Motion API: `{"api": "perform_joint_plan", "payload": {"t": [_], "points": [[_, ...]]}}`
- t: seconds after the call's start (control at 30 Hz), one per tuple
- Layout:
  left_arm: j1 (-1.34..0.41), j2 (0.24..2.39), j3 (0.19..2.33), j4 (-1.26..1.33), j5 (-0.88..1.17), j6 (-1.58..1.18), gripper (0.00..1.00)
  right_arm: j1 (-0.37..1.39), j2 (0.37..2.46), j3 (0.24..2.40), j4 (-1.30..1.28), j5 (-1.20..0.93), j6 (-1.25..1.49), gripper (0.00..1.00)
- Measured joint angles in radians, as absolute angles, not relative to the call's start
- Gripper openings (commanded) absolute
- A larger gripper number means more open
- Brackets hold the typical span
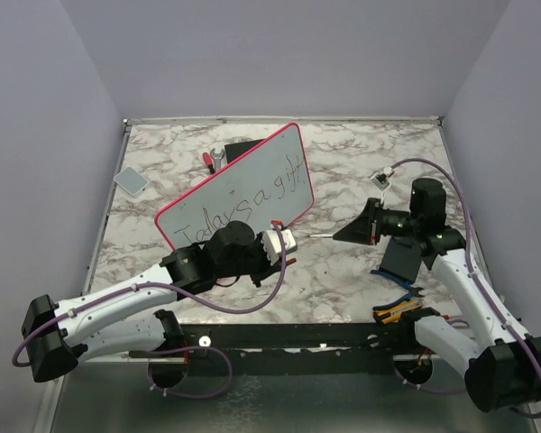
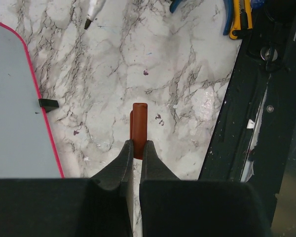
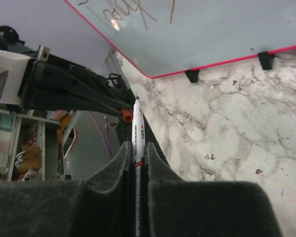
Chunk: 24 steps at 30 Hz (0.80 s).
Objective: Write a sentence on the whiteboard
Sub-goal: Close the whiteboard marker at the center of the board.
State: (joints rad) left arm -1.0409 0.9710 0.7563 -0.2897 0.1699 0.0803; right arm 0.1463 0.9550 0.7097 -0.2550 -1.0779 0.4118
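Note:
The whiteboard (image 1: pixel 239 192), pink-red framed, lies slanted in the middle of the marble table. The sentence (image 1: pixel 243 209) "Today is a gift" runs along it in dark marker. My left gripper (image 1: pixel 287 254) hangs just off the board's near right corner, shut on a red-brown marker cap (image 2: pixel 138 123); the board's edge (image 2: pixel 15 98) shows to its left. My right gripper (image 1: pixel 340 235) is to the right of the board, shut on a white marker (image 3: pixel 138 131) with its bare tip pointing toward the left gripper. The board (image 3: pixel 212 34) and part of the lettering (image 3: pixel 130 10) show above it.
A red-handled wrench (image 1: pixel 212 160) and a black block (image 1: pixel 243 148) lie behind the board. A small grey pad (image 1: pixel 132 180) lies far left. Blue-handled pliers and a yellow-black utility knife lie near the right arm's base. The right arm's wrist camera shows at right.

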Motion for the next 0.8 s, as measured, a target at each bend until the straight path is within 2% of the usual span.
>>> {"api": "perform_joint_plan", "payload": {"t": [0.8], "points": [[-1.041,0.971,0.756,-0.29,0.176,0.09,0.0,0.282,1.029,0.715,-0.366,-1.116,0.342,0.01]]}}
